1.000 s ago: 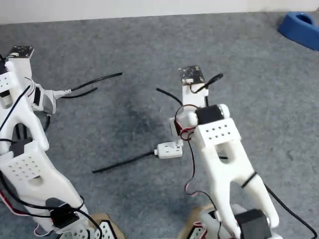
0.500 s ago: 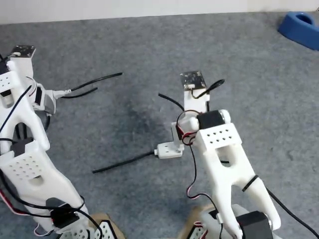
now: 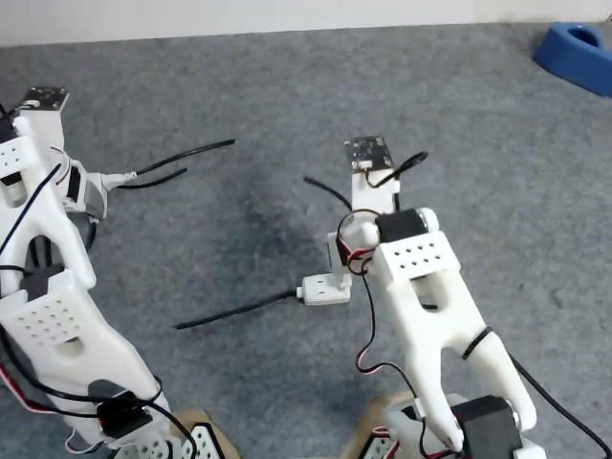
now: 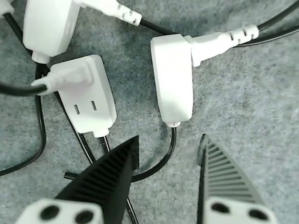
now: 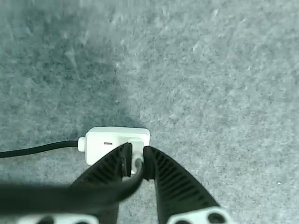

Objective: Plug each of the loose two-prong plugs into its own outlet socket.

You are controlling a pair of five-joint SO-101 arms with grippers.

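Right wrist view: my right gripper (image 5: 137,150) has its fingers pressed together on a small pale plug (image 5: 135,164), and the plug's tip touches the edge of a white socket block (image 5: 114,140). The block lies on the grey carpet (image 5: 210,70), with a black cord (image 5: 42,149) running off one end. In the high view I see the socket block (image 3: 325,288) mid-table, just beside that arm's wrist. My left gripper (image 4: 168,151) hangs with fingers spread above a second block (image 4: 173,84) with a white plug (image 4: 217,39) in its end. Two more blocks lie close beside it.
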